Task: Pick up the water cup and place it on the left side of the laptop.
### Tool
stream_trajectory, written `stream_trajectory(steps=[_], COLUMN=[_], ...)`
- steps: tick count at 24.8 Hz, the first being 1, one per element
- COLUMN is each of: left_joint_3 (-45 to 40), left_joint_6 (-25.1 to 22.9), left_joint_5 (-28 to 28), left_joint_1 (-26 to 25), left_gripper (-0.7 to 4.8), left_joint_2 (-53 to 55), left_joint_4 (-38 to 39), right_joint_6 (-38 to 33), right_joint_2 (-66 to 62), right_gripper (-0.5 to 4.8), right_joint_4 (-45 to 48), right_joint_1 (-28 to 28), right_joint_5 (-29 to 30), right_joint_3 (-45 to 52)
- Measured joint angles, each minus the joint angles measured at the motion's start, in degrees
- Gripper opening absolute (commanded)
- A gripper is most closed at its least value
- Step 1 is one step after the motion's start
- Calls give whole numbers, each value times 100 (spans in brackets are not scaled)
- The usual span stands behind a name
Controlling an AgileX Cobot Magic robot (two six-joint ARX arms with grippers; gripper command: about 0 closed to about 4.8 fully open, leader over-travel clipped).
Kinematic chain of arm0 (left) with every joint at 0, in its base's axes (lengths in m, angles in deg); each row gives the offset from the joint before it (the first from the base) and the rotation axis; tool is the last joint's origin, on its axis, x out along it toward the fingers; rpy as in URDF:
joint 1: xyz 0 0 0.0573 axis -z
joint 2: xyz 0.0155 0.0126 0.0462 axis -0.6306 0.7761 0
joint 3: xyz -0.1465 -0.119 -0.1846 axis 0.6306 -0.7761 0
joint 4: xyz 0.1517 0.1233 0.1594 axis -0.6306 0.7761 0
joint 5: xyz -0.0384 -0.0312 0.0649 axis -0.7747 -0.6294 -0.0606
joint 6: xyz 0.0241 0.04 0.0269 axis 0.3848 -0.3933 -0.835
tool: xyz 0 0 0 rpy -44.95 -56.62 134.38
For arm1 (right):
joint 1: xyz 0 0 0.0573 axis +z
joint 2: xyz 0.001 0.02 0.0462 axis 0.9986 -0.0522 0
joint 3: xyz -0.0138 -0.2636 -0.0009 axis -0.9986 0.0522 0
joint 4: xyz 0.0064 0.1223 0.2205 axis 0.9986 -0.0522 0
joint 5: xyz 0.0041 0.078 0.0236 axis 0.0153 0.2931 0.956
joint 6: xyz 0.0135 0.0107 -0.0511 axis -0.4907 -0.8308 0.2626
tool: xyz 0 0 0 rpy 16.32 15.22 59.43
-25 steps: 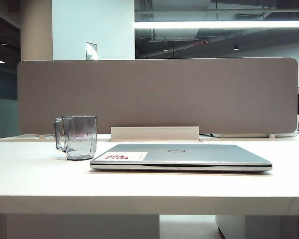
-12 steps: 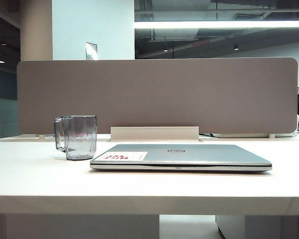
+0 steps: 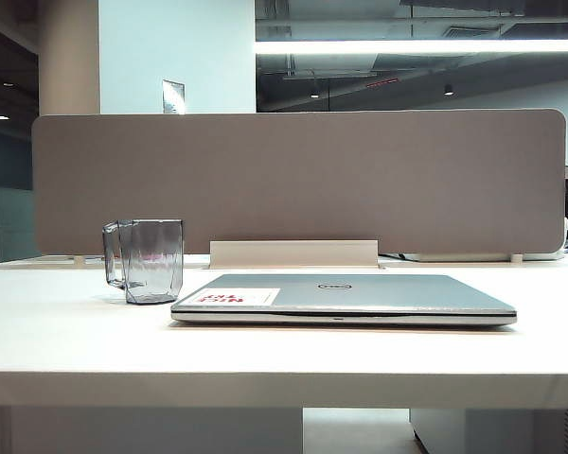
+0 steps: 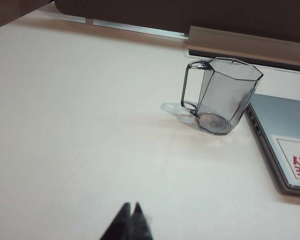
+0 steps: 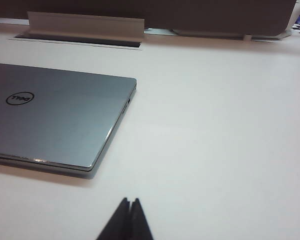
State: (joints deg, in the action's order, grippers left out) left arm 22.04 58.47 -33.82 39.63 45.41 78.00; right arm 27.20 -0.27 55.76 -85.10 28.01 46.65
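The near edge of the white table [image 3: 265, 355] ran straight across the exterior view, and a broad bare band of tabletop lay between that edge and the things on it. Neither arm showed in that view.

In the left wrist view, the left gripper [image 4: 130, 209] hung over bare table at the near side, its two dark fingertips pressed together with nothing between them. Open tabletop stretched ahead of it and away to the left. In the right wrist view, the right gripper [image 5: 129, 202] was likewise pressed shut and empty, above bare table just off the near right corner of the laptop [image 5: 55, 117]; the surface to the right of that corner was open as far as the back of the table.

The laptop [image 3: 346, 295] lay closed and flat in the middle of the table, its lid showing a round logo and a white sticker with red letters near its left end. The water cup [image 3: 150, 260] stood upright on the table just beside the laptop's far left corner, handle turned to the left. From the left gripper, the cup [image 4: 222, 95] sat farther off and to the right, well apart from the fingertips.

Behind them a low white cable tray [image 3: 293, 253] ran along the far edge, backed by a grey-brown partition [image 3: 298, 180].
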Motion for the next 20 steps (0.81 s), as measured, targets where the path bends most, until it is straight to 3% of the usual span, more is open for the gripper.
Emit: stream_trajectory(steps=[6, 20], left_joint_3=[-256, -282], left_joint_6=[0, 20], left_joint_5=[-199, -262], left_joint_1=[-199, -192], left_gripper=[-6, -5], left_joint_2=[-92, -90], left_joint_4=[-426, -420], right_joint_6=[0, 0], right_joint_2=[0, 0], right_gripper=[-6, -6], right_joint_4=[0, 0], right_joint_1=[0, 0], right_joint_5=[2, 0], right_joint_3=[0, 0])
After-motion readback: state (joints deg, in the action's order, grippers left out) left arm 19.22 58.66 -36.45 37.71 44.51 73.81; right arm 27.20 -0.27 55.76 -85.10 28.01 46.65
